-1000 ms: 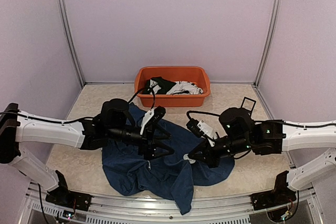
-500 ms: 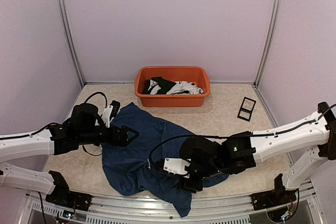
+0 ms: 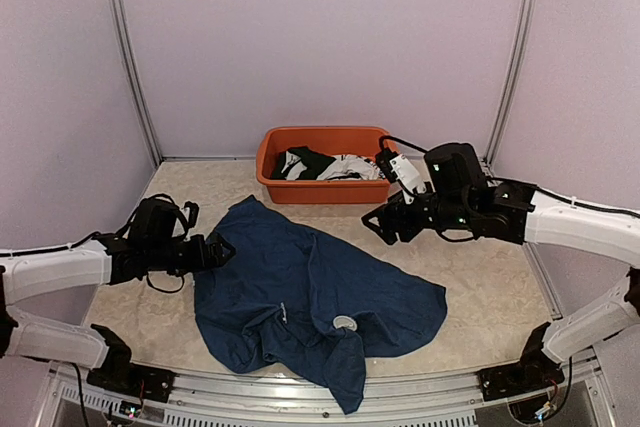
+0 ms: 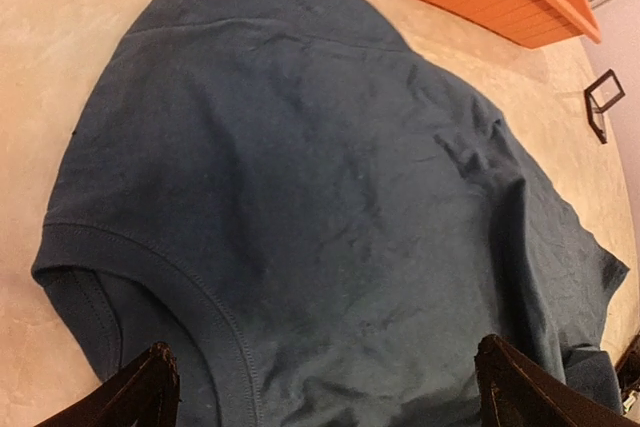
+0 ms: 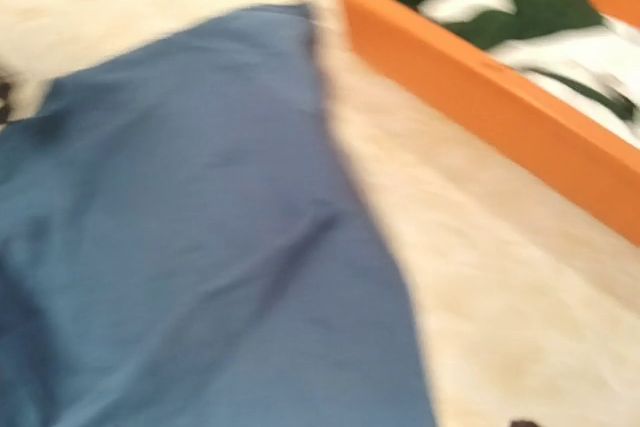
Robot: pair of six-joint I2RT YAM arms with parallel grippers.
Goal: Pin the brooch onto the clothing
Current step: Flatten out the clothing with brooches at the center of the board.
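- Clothing [image 3: 300, 287]: a dark navy T-shirt lay rumpled and spread on the middle of the table [image 3: 490, 287]; its far corner lay just short of the orange tub [image 3: 328, 192] and its near fold reached toward the table's near edge
- Brooch [image 3: 343, 323]: a small pale round piece sat on the near part of the shirt, right of centre; whether its pin passed through the fabric could not be told
- Left gripper [image 3: 222, 248]: held low at the shirt's left edge, pointing toward the cloth; in the left wrist view its two fingertips [image 4: 150, 387] stood wide apart at the bottom corners, with a stitched hem and plain navy fabric between and beyond them
- Right gripper [image 3: 377, 227]: hung above bare table, just in front of the tub's right corner and well apart from the brooch; the right wrist view was blurred and the overhead view small, but its jaws were apart
- Tub: stood at the far side of the table and held black and white garments [image 3: 335, 165]
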